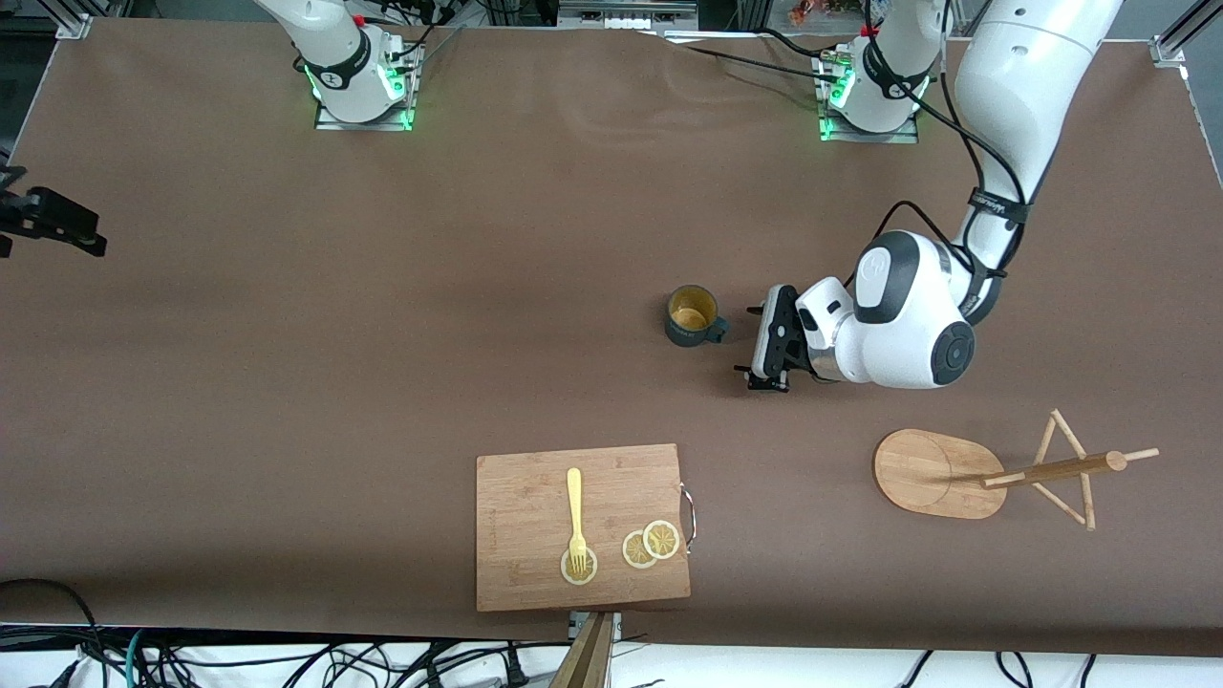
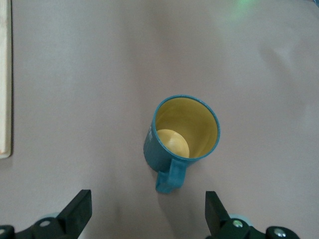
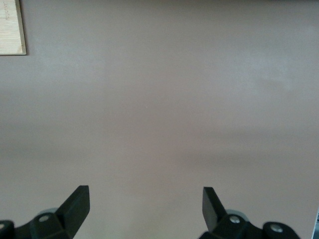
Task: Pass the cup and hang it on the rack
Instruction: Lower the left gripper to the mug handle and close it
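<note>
The dark teal cup (image 1: 691,315) stands upright on the brown table, its yellowish inside showing and its handle turned toward my left gripper (image 1: 750,342). The left gripper is open and empty, low over the table beside the cup, a short gap from the handle. In the left wrist view the cup (image 2: 182,134) sits ahead of the open left gripper (image 2: 148,209). The bamboo rack (image 1: 1041,471) stands nearer the front camera, on the left arm's side, its pegs bare. My right gripper (image 3: 144,199) is open and empty over bare table; the right arm is moving.
A wooden cutting board (image 1: 535,516) lies near the table's front edge with a yellow fork (image 1: 574,506) and lemon slices (image 1: 652,545) on it. Its corner shows in the right wrist view (image 3: 11,27). Dark fingers (image 1: 57,222) show at the right arm's end.
</note>
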